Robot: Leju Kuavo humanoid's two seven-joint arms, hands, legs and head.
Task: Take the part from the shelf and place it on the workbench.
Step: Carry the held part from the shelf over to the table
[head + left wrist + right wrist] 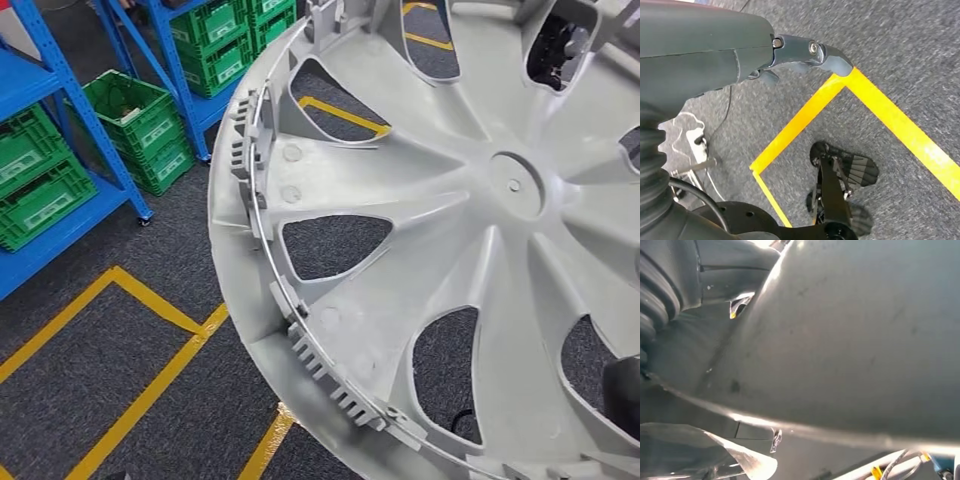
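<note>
The part is a large light-grey wheel cover (468, 230) with spoke openings and clips along its rim. It hangs tilted in the air, close in front of the head camera, above the carpet. In the right wrist view its smooth grey surface (851, 340) lies right against my right hand (734, 275), which holds it; the fingers are hidden by the cover. A dark shape (623, 395) behind a lower right opening may be part of that arm. My left hand (810, 50) hangs over the floor with fingers stretched out and nothing in it.
Blue shelves (72, 100) with green crates (143, 125) stand at the back left. Yellow tape lines (143, 330) cross the dark grey carpet. A power strip with cables (696, 142) lies on the floor near my feet.
</note>
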